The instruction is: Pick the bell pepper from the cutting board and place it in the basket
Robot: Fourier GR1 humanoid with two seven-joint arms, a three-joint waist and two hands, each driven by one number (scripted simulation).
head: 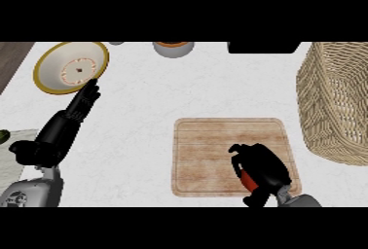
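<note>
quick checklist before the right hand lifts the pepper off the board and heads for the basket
1. Right hand fingers curled round the bell pepper: ok.
2. Pepper lifted off the cutting board: cannot tell, the hand hides most of it.
3. Basket standing to the right of the board: ok.
4. Counter between board and basket free of things: ok.
5. Left hand open, resting at the left by the plate, away from the route: ok.
</note>
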